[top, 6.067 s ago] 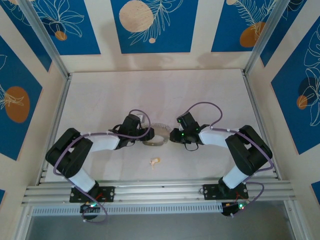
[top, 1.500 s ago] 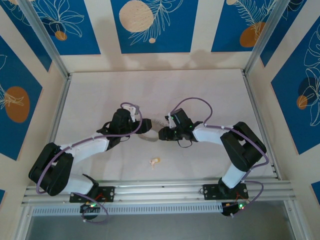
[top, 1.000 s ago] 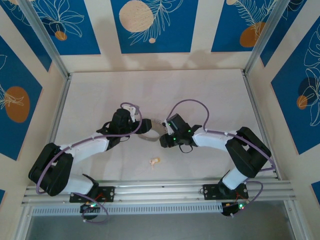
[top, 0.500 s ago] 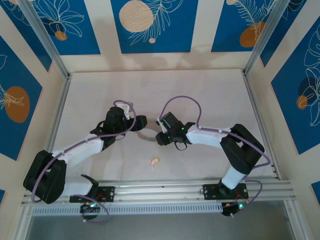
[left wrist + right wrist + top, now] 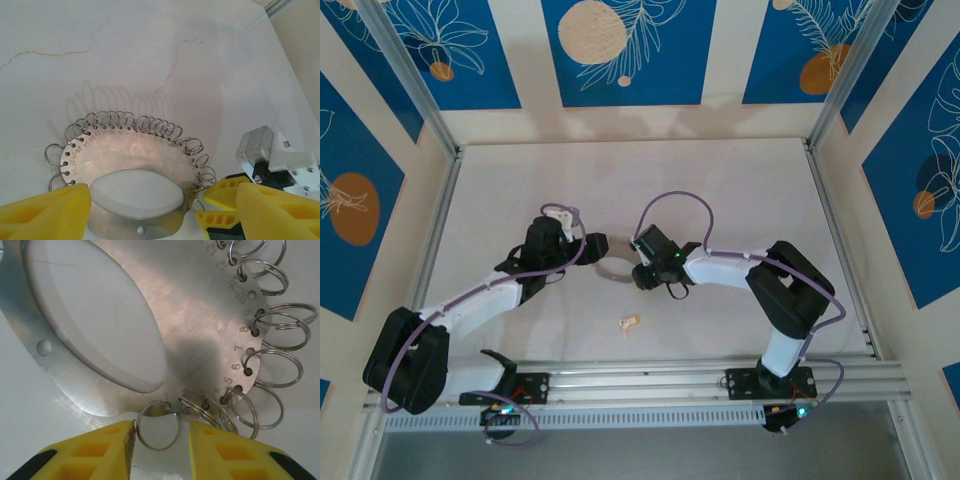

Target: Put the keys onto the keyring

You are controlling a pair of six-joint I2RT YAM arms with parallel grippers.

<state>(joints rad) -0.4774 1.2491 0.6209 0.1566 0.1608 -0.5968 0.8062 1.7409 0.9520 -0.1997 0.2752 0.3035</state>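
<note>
- Bracketing one split ring (image 5: pixel 158 448) at the hole-1 edge of the keyring (image 5: pixel 200 315): right gripper (image 5: pixel 161 429), jaws part-open, one finger against the wire, the other just off it, nothing clamped.
- Hovering well above the keyring on the opposite side: left gripper (image 5: pixel 160 195), jaws wide, no squeeze visible, so probably not pinning it.
- Lying flat on the table (image 5: pixel 720 190), well apart from the keyring on its near side: brass key (image 5: pixel 630 322), untouched, on no ring.
- Risk: closing off-centre on that thin wire, likely popping the ring out or folding it flat against the keyring.
- Risk: pushing an unpinned keyring, probably sliding or turning it away from the fingers.
- Risk: catching two rings at once, with the neighbouring rings (image 5: pixel 240 410) crowded right beside hole 1.
- Risk: clashing fingers, should the left gripper come down at the keyring's edge.
- Risk: fumbling the key later, being tiny, flat and hard to pinch.
- Nothing lying between keyring and key; purple cable (image 5: pixel 670 197) looping just beyond the keyring, clear of the work.
</note>
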